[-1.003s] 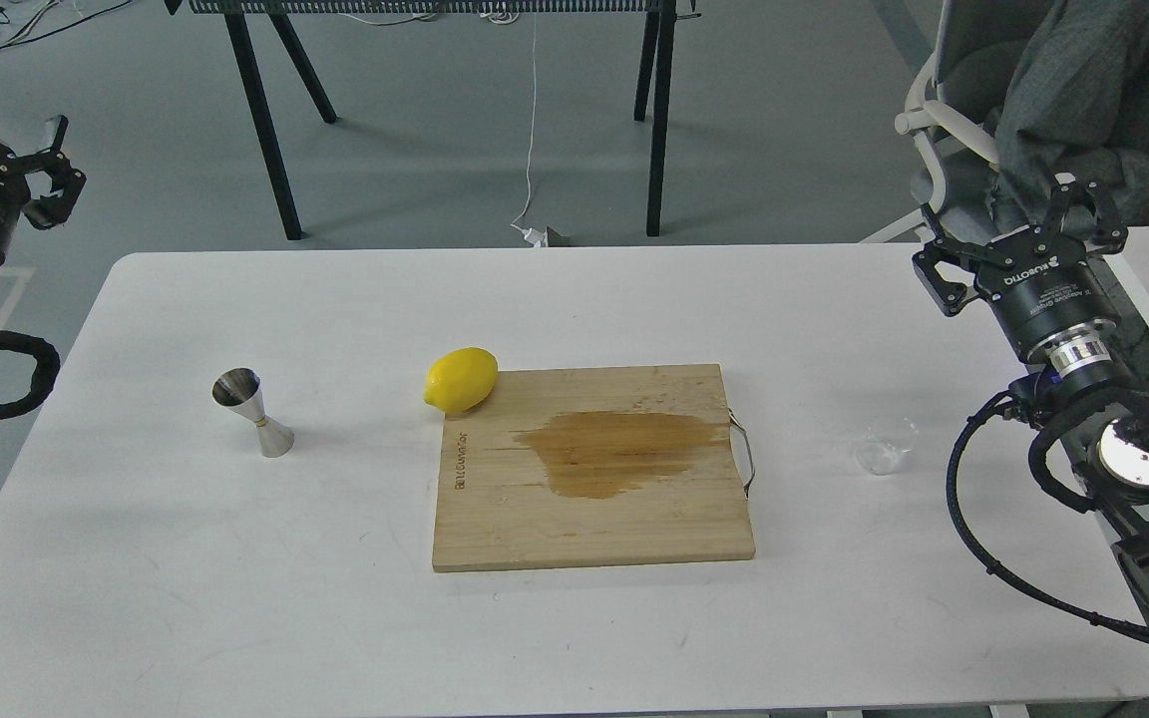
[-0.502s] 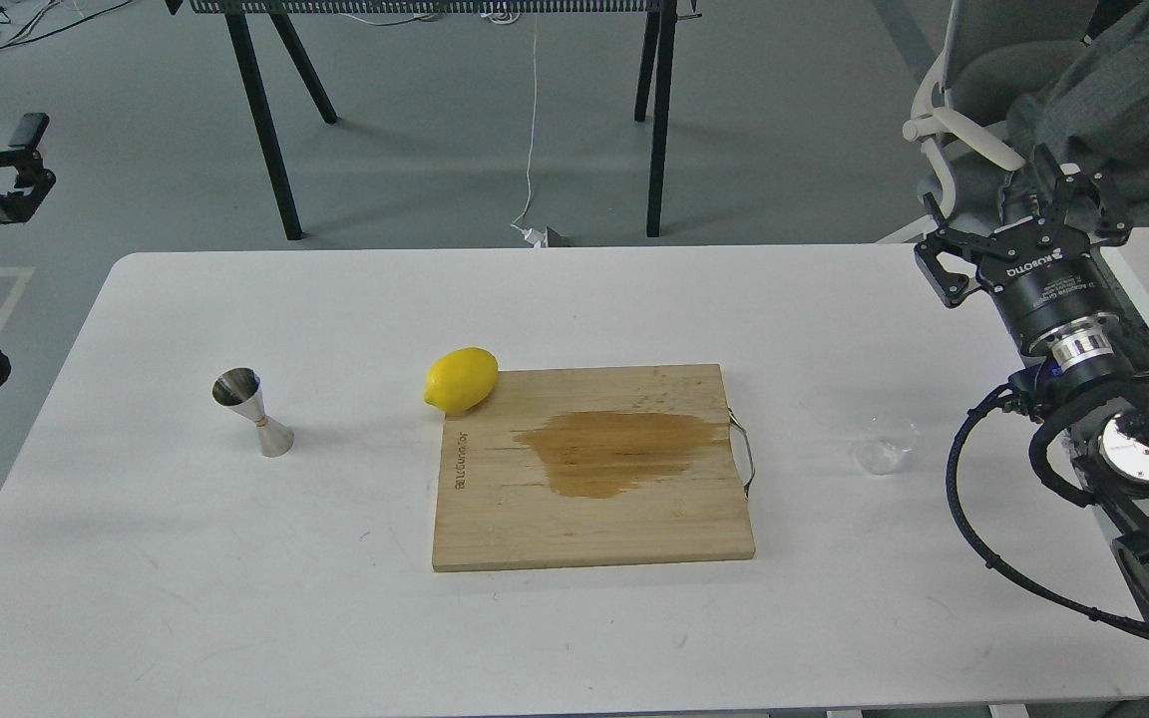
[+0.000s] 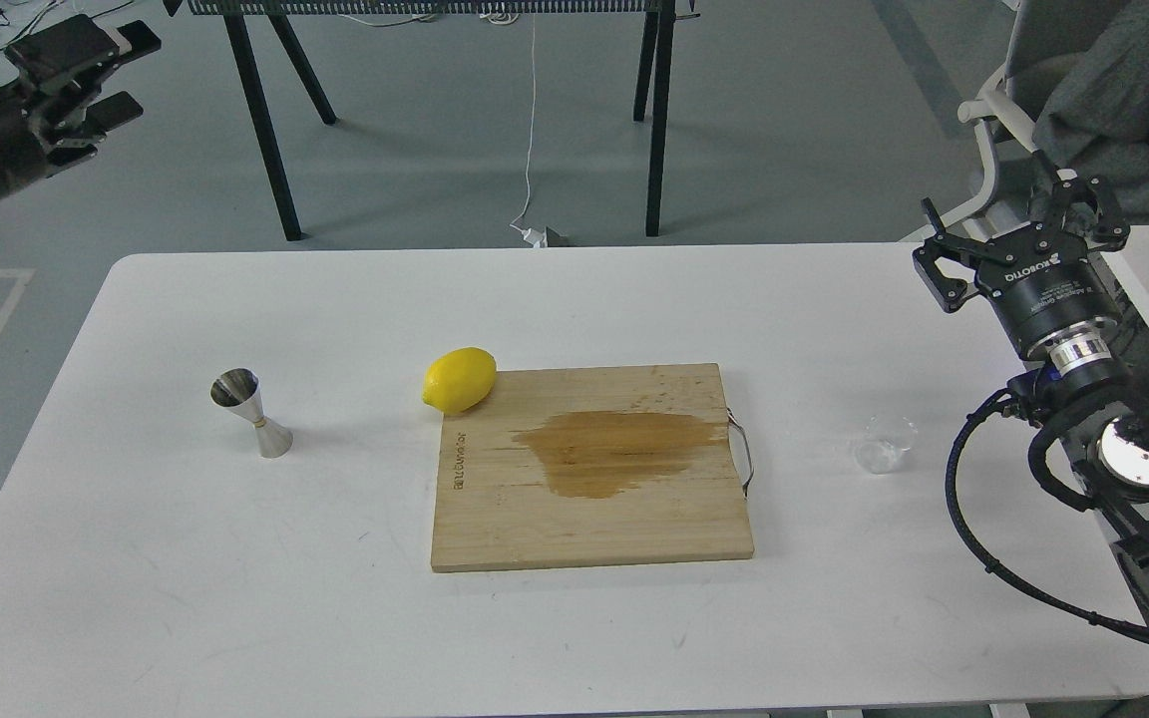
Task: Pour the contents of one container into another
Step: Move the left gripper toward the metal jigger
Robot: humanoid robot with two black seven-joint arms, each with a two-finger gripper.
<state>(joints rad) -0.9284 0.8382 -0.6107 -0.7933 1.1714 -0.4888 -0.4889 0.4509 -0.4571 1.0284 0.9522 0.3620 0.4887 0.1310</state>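
White matte bench (image 3: 235, 558), rounded corners. Steel jigger (image 3: 251, 413): polished, hourglass form with a narrow waist, upright on the bench's left part, open cone up. Clear cup (image 3: 885, 445): small, transparent, round rim, upright near the right edge, well apart from the jigger; contents cannot be told. Between them lies a rectangular wooden cutting board (image 3: 591, 467), pale grain, with a dark brown wet-looking patch at centre and a metal handle on its right side. Smooth yellow lemon (image 3: 460, 380) touches the board's upper-left corner. Left gripper (image 3: 101, 70): raised off the bench at far left, fingers fully open, empty. Right gripper (image 3: 1018, 214): fingers spread, empty, above and behind the cup.
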